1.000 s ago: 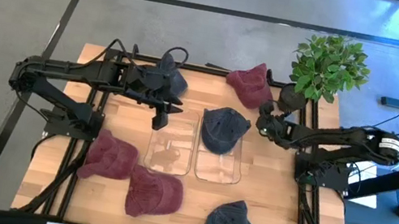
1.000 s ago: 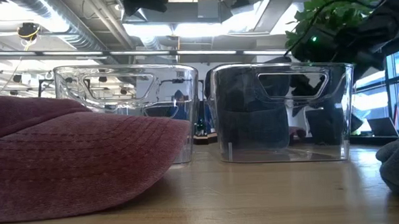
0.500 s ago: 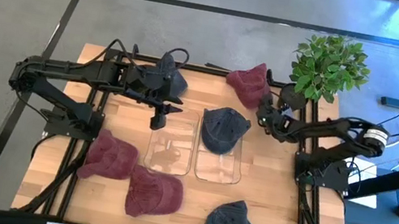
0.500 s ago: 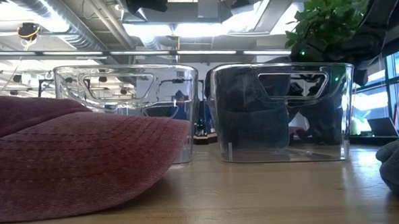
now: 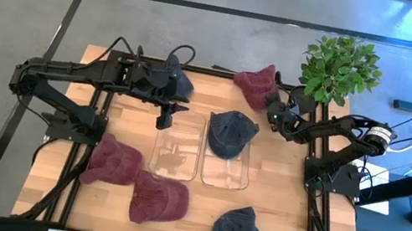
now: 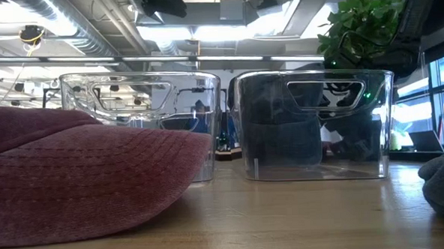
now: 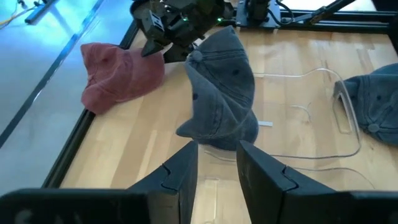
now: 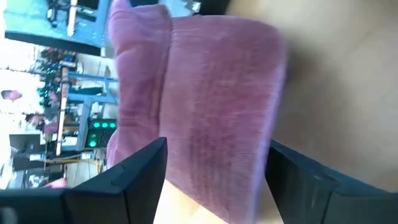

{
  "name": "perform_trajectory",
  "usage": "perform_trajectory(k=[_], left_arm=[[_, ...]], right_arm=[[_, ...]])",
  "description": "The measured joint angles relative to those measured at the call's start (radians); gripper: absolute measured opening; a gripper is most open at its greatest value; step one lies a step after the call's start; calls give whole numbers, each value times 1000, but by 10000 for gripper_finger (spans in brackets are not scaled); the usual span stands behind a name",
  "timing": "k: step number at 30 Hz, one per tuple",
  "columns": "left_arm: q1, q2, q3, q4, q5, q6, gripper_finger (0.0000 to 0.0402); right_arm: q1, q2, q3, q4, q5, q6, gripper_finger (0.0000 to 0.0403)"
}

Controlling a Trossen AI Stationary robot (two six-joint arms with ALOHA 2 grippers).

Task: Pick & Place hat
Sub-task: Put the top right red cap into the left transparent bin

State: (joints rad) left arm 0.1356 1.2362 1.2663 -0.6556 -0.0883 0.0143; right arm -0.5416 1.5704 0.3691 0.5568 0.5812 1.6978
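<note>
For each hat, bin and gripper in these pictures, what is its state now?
Left bin: empty, upright.
Right bin: holds a blue hat.
Red hat at the far edge: on the table, not gripped.
Blue hat at the far edge: on the table.
Left gripper: open, empty, above the left bin's far rim.
Right gripper: open, beside the far red hat.

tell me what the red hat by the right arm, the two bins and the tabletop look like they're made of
Red hat: soft ribbed fabric, probably corduroy; fine parallel ridges show. Bins: clear rigid plastic, glossy; you see through the walls, which carry reflections. Tabletop: pale wood planks, smooth matte finish, with visible board seams and grain.
</note>
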Motion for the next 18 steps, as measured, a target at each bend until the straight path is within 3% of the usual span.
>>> perform_trajectory(k=[6, 13, 18], left_arm=[[13, 0, 0, 0, 0, -2, 108], [13, 0, 0, 0, 1, -31, 109], [13, 0, 0, 0, 2, -54, 107]], right_arm=[[-7, 0, 0, 2, 1, -2, 207], [-6, -2, 2, 3, 11, -16, 101], [-5, -3, 5, 58, 15, -118, 35]])
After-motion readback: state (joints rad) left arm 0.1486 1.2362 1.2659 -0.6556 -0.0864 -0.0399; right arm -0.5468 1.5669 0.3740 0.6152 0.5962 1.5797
